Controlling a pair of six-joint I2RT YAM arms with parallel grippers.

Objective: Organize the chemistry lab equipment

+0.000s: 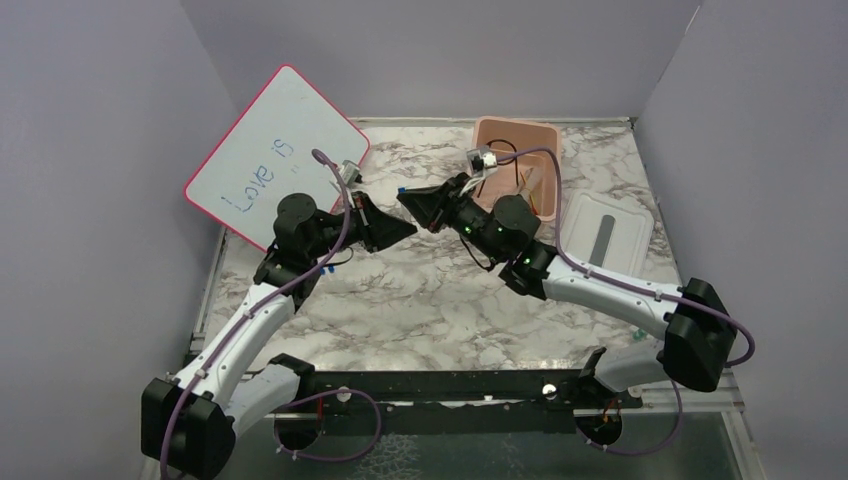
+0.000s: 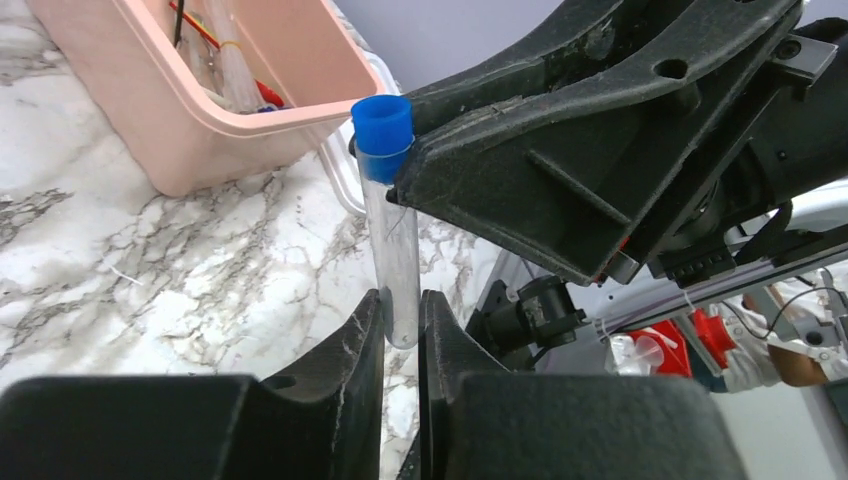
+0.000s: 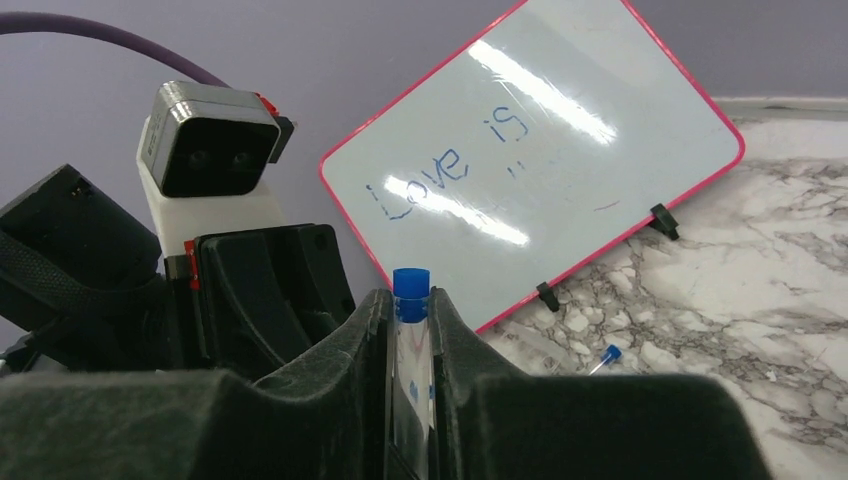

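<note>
Clear round-bottomed tube with a blue cap [image 2: 390, 240] hangs in mid-air above the marbled desk [image 2: 150, 270], upright in the left wrist view and held at both ends. The left end effector [image 2: 400, 305] has its jaws at a narrow gap, pressed on the rounded bottom. The right end effector [image 3: 410, 300] is closed on the upper length, with only the cap standing proud of its fingertips. This looks like a hand-over between the arms.

The tube should be very light and stiff. Its wall is smooth, so it may slip or swivel when pinched on the curved tip, and if it is glass a hard squeeze could crack it. The straight wall just under the cap is the safer hold, since the cap itself might pull off.

Near the tube stands the pink rectangular plastic tub [image 2: 200, 140], which holds rods and tubing and is a likely destination. A second small blue-capped vial [image 3: 607, 355] lies on the desk near the foot of the pink-rimmed whiteboard [image 3: 540, 150].
</note>
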